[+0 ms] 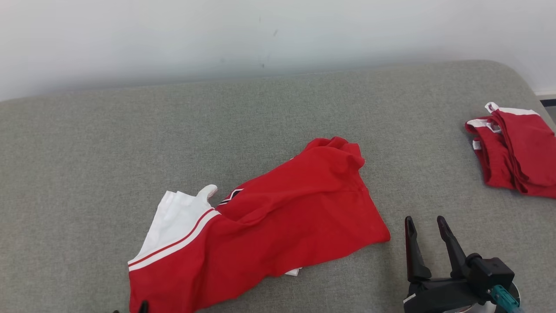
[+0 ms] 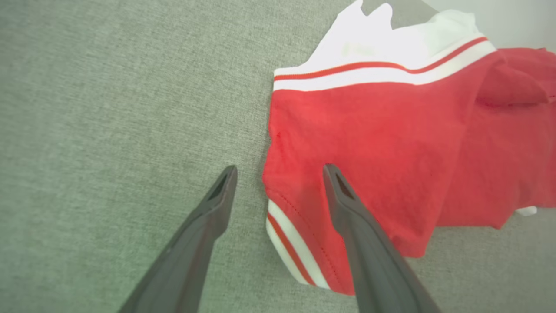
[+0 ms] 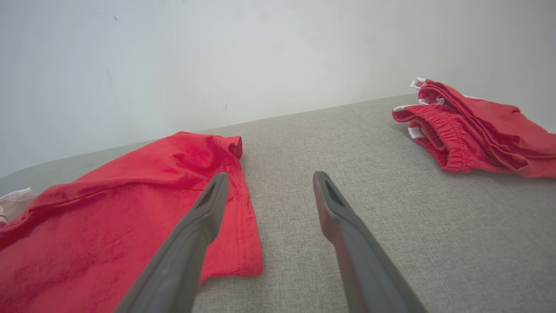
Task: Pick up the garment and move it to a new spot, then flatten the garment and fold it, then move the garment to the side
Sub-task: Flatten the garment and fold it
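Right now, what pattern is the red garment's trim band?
White trim band with one thin red stripe; clearest in left wrist view.

I'm looking at a grey woven pad (image 1: pixel 130 143) that spans my head view. Behind the pad's far edge stands a plain white wall (image 1: pixel 173 34), with a few small dark scuffs (image 1: pixel 275 32) above the pad's middle. The pad's far right corner (image 1: pixel 512 71) is rounded; just past it runs a white skirting strip (image 1: pixel 546 92). Light on the pad is soft and even.
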Controlling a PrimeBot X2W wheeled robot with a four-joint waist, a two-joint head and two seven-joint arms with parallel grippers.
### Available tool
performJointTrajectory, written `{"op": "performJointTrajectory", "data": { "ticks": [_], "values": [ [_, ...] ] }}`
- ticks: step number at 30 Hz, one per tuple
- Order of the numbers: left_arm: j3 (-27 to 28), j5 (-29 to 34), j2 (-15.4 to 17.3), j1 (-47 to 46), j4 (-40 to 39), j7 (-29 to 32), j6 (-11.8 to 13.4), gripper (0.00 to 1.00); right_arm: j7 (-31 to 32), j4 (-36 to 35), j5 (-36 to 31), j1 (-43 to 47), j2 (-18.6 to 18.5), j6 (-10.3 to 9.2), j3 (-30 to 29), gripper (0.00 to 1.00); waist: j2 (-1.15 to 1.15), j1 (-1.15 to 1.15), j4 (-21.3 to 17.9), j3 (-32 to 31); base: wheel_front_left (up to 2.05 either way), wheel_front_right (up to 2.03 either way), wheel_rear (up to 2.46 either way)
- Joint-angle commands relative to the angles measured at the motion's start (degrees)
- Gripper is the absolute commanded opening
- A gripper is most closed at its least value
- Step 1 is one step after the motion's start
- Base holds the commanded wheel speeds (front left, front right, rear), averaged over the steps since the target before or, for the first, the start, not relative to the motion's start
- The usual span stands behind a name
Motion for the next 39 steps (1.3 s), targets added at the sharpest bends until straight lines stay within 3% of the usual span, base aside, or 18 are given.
{"op": "performJointTrajectory", "data": {
  "ticks": [1,8,12,16,18,22,28,39],
  "values": [
    [0.6,-0.1,0.8,1.2,-0.7,0.2,0.6,1.0,0.0,-0.2,-0.7,0.5,0.1,-0.14,-0.3,1.0,0.0,0.0,0.2,-0.3,0.0,0.0,0.0],
    [2.1,0.6,1.9,3.2,-2.6,1.7,4.3,1.0,0.0,-0.5,-1.0,1.1,0.1,-0.14,-1.2,1.0,0.0,0.0,0.8,-1.0,0.0,0.0,0.0],
    [3.1,3.4,1.9,1.9,-5.1,-4.3,5.0,1.0,0.0,-0.7,-1.2,1.5,0.1,-0.14,-1.8,1.0,0.0,0.0,1.4,-1.3,0.0,0.0,0.0],
    [3.8,6.2,-0.7,-0.8,-6.4,-16.7,3.1,1.0,0.0,-0.9,-1.4,1.3,0.1,-0.14,-1.7,1.0,0.0,0.0,1.8,-1.6,0.0,0.0,0.0],
    [2.9,8.7,-2.3,-2.5,-5.9,-19.1,1.8,1.0,0.0,-0.9,-1.3,1.2,0.1,-0.14,-1.5,1.0,0.0,0.0,1.9,-1.9,0.0,0.0,0.0],
    [1.8,16.3,-6.3,-5.9,-5.2,-19.9,-0.8,1.0,0.0,-0.2,-0.7,0.9,0.1,-0.14,-0.3,1.0,0.0,0.0,1.6,-2.8,0.0,0.0,0.0],
    [2.8,25.6,-9.3,-6.3,-5.6,-19.9,-1.5,1.0,0.0,1.3,-0.1,0.5,0.1,-0.14,1.9,1.0,0.0,0.0,0.5,-4.2,0.0,0.0,0.0],
    [5.0,28.6,-11.0,-4.7,-2.0,-19.8,-1.9,1.0,0.0,2.3,0.5,0.6,0.1,-0.14,2.2,1.0,0.0,0.0,-0.4,-6.0,0.0,0.0,0.0]
  ]
}}
